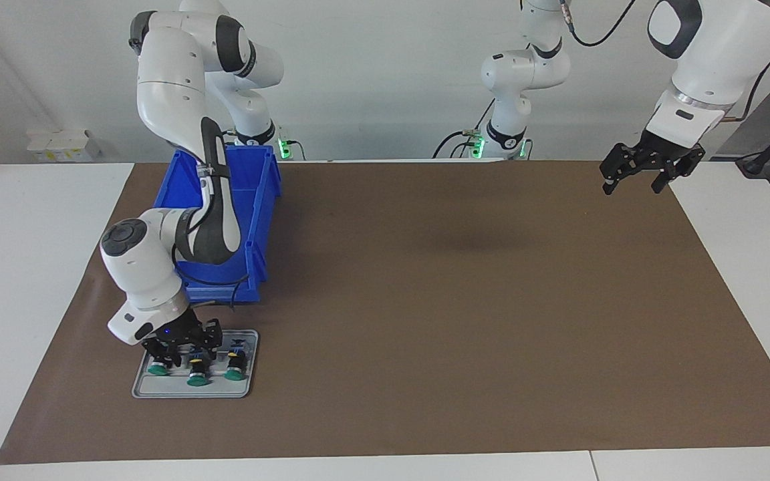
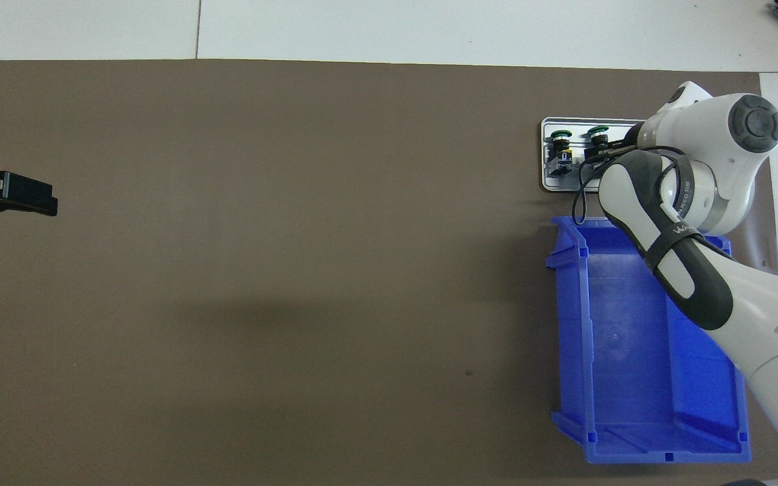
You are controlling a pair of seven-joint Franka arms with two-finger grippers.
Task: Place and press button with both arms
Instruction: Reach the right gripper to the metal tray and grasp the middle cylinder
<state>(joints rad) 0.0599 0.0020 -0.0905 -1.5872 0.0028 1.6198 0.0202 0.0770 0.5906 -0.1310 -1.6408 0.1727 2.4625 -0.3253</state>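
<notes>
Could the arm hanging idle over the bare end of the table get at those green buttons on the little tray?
Probably not easily. The left gripper waits, open, over the left arm's end; the tray lies at the right arm's end, where the right gripper is already down on the buttons.

You see a plain white wall (image 1: 371, 80) above a white table (image 1: 31, 280) covered by a brown mat (image 1: 438, 300).

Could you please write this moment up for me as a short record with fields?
right hand: down on the grey tray, over its buttons
buttons: three green-capped ones on the tray, among them the middle one
left hand: open, raised, waiting at its own end of the table
blue bin: beside the tray, nearer the robots
mat: brown, under everything
</notes>
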